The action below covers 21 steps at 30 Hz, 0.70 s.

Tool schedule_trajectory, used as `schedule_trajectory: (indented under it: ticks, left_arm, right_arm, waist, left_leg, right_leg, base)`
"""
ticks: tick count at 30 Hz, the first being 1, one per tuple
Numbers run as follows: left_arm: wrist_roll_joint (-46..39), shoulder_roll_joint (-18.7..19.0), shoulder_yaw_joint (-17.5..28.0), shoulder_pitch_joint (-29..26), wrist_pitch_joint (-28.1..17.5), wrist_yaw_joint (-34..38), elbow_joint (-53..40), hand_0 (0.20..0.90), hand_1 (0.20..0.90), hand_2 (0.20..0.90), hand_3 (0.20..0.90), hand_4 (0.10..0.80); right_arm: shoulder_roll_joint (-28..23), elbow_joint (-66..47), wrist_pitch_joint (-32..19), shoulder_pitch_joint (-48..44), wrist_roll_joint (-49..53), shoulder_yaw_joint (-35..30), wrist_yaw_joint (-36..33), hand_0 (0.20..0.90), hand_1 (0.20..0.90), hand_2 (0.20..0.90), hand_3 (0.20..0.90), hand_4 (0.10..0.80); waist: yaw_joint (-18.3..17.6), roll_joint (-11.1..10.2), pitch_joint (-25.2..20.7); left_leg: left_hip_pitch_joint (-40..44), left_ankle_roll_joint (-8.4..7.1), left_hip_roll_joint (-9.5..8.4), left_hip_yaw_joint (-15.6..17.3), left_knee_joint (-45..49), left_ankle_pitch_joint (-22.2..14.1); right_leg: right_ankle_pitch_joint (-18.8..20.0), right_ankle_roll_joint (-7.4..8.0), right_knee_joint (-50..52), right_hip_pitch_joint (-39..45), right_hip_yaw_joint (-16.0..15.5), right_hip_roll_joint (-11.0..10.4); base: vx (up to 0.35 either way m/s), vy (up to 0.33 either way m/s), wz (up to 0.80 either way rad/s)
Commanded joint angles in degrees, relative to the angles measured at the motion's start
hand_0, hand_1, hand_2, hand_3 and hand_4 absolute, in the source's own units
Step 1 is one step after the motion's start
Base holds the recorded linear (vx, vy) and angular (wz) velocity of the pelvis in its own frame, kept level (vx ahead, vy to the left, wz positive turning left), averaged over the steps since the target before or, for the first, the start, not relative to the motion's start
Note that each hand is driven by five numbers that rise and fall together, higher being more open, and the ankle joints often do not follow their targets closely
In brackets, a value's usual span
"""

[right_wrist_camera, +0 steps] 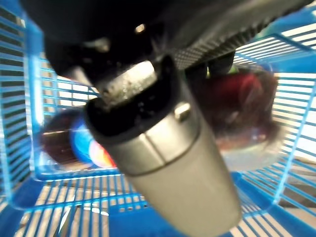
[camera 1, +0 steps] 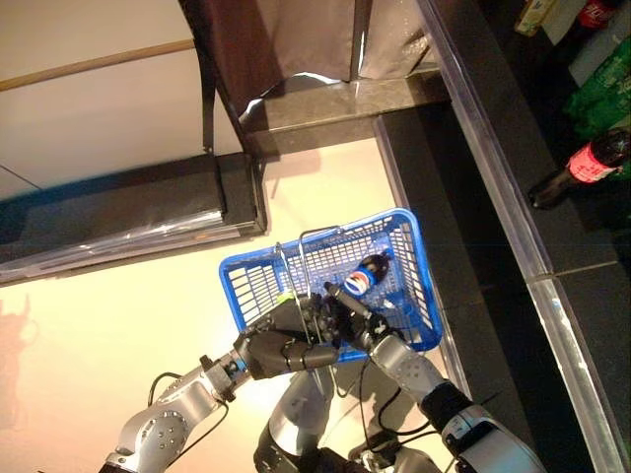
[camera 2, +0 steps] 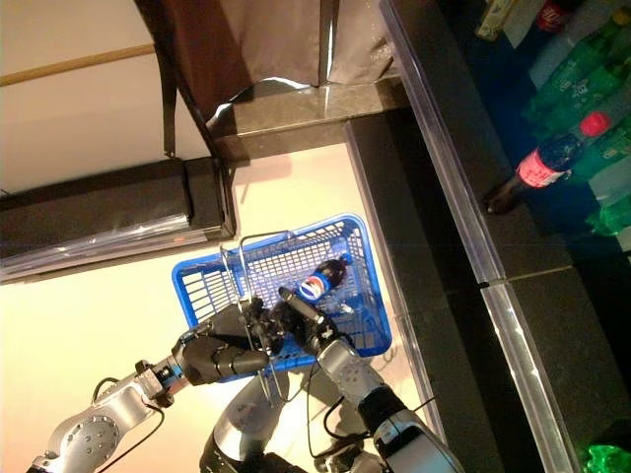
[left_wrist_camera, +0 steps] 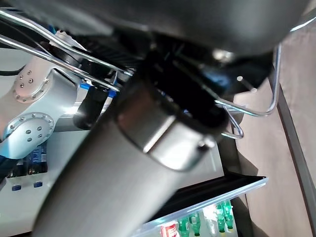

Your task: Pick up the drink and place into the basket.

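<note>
Left eye view: my left robot hand (camera 1: 281, 347) sits at the near rim of the blue basket (camera 1: 409, 258), fingers curled round the basket's wire handle (camera 1: 296, 281), which rises just past my knuckles. My right robot hand (camera 1: 357, 317) reaches over the same near rim from the other side, fingers stretched into the basket. The drink (camera 1: 367, 274), a dark cola bottle with a blue label, lies tilted inside the basket just beyond my right fingertips; I cannot tell whether they touch it. Far off to my right, a red-labelled bottle (camera 1: 587, 166) stands on the dark shelf (camera 1: 552, 227) with green bottles (camera 1: 601, 94) beyond it.

Right eye view: same layout. The bottle rests against the basket's mesh, ahead of my right robot hand, and the handle stands upright beside my left robot hand.

Left wrist view: my own dark bulk and a silver arm segment fill most of the frame. The wire handle passes through my left grip and loops out past it.

Right wrist view: blue mesh surrounds my right robot hand on all sides. The drink shows as blurred dark, red and blue shapes on the basket floor past my fingers. The right fingers are not closed on it; I cannot tell whether they are opening.
</note>
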Motion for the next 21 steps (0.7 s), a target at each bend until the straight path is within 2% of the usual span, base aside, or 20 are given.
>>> schedule_trajectory:
  ticks: [1,6,12,13,14,15,21]
  left_arm:
    - [-8.0,-4.0,3.6,-3.2,-5.0,-12.3,-21.3,0.3,0.3,0.3,0.2,0.1]
    - [-7.7,-4.1,5.3,-1.3,-5.3,-11.5,-22.2,0.3,0.3,0.3,0.2,0.1]
    - [-5.7,-4.8,5.7,0.6,-7.5,-10.4,-21.6,0.3,0.3,0.3,0.2,0.1]
    - [-5.4,-4.8,5.9,0.8,-7.9,-10.1,-21.5,0.3,0.3,0.3,0.2,0.1]
    - [-5.4,-4.9,6.0,0.9,-7.9,-10.1,-21.4,0.3,0.3,0.3,0.2,0.1]
    - [-5.3,-4.9,6.4,1.3,-8.4,-10.2,-21.3,0.3,0.3,0.3,0.2,0.1]
    - [-5.2,-5.0,8.1,3.8,-10.5,-9.9,-21.1,0.3,0.3,0.3,0.2,0.1]
  right_arm:
    - [2.1,-10.4,-4.0,-2.7,-5.2,0.7,1.5,0.9,0.9,0.9,0.9,0.8]
    - [-0.3,-21.9,-4.6,3.7,-10.2,1.2,2.2,0.9,0.9,0.9,0.9,0.8]
    - [-5.5,-35.8,-3.9,9.4,-15.3,2.1,6.1,0.9,0.9,0.9,0.9,0.8]
    - [-6.7,-38.3,-3.6,10.3,-16.2,2.0,6.5,0.9,0.9,0.9,0.9,0.8]
    - [-6.8,-38.6,-3.5,10.5,-16.3,2.1,6.6,0.9,0.9,0.9,0.9,0.8]
    - [-8.7,-42.2,-3.7,11.7,-17.8,1.8,7.1,0.9,0.9,0.9,0.9,0.8]
    - [-14.7,-54.3,-3.1,18.6,-21.0,-0.8,11.5,0.9,0.9,0.9,0.9,0.8]
  waist:
    - [-1.7,-0.3,-3.3]
    - [-2.9,-1.7,-3.2]
    - [-4.7,-3.1,-3.3]
    - [-5.1,-3.0,-3.5]
    - [-5.1,-3.3,-3.5]
    - [-5.6,-3.4,-3.7]
    - [-7.7,-4.2,-4.1]
  left_leg:
    - [-2.6,3.89,-2.02,1.3,4.5,-3.2]
    - [-2.3,4.14,-1.14,1.7,3.9,-3.2]
    - [-1.6,4.13,-0.19,2.7,3.5,-3.2]
    - [-2.0,4.41,-0.16,2.9,3.1,-1.7]
    - [-1.3,4.1,-0.03,2.9,3.3,-3.1]
    - [-1.7,4.34,0.12,3.3,2.9,-1.7]
    - [-0.8,4.2,0.95,4.8,2.7,-2.1]
  right_leg:
    - [9.0,-3.69,-3.4,-1.4,-0.4,3.6]
    - [9.1,-3.45,-3.4,-1.9,0.2,4.1]
    - [9.1,-3.24,-3.5,-2.0,1.2,4.9]
    - [10.4,-3.72,-4.0,-2.3,0.5,4.9]
    - [9.2,-3.16,-3.5,-2.0,1.4,5.0]
    - [10.3,-3.61,-4.0,-2.3,0.8,5.1]
    - [10.0,-3.47,-3.7,-2.5,1.8,5.6]
  base:
    - [-0.012,-0.024,0.03]
    - [-0.014,-0.042,-0.04]
    - [-0.021,-0.023,-0.05]
    - [0.005,-0.007,-0.05]
    - [-0.057,0.025,-0.06]
    - [0.001,-0.009,-0.07]
    - [-0.015,0.009,-0.06]
